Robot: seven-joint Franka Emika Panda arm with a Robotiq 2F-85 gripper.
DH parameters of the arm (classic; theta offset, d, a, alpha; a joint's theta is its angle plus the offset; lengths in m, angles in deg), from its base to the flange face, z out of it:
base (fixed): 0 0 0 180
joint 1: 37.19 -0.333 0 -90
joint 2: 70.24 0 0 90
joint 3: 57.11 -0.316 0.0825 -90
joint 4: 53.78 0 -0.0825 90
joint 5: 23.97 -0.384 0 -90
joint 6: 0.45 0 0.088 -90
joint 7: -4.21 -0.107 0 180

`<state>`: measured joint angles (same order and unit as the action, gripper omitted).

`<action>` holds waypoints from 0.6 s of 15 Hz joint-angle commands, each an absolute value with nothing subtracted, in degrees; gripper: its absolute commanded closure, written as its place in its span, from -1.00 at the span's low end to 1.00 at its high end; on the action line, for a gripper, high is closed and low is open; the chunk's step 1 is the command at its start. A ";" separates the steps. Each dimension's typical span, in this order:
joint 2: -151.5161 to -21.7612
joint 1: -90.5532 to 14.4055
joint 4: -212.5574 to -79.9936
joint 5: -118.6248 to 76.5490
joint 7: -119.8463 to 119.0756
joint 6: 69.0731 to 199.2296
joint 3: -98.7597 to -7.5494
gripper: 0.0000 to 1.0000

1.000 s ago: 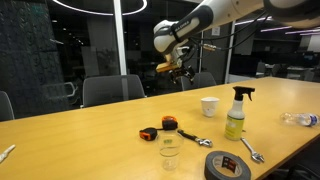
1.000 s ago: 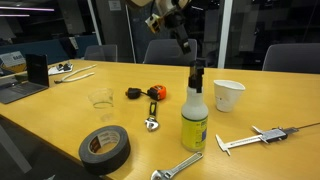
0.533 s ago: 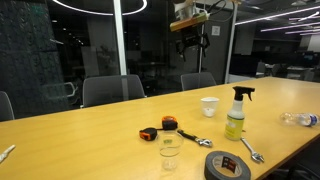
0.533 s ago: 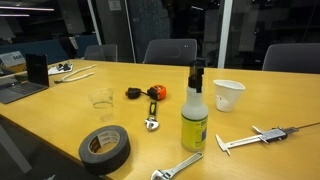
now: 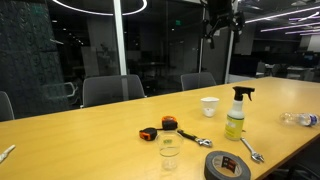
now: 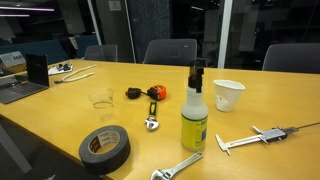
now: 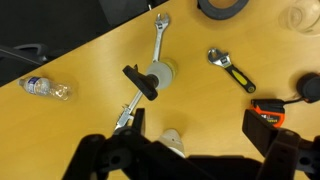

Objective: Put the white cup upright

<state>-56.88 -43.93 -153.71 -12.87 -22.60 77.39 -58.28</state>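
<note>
We see the pincer (image 5: 223, 28) high up, its jaws spread wide and holding nothing. Well below it, the white cup (image 5: 209, 106) stands upright on the bench (image 5: 90, 125), mouth up, near the spray bottle (image 5: 236, 112).

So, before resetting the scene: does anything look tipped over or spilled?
Only the clear plastic bottle lies on its side on the table. The white cup stands upright, mouth up, and no spill shows.
</note>
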 commanded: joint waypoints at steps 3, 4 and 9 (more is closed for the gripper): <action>-45.69 -41.81 -169.19 -14.69 -13.24 82.27 -58.85 -1.00; -45.00 -41.50 -170.76 -14.47 -12.93 82.79 -58.92 -1.00; -43.77 -39.35 -176.51 -14.29 -15.81 89.54 -59.29 -1.00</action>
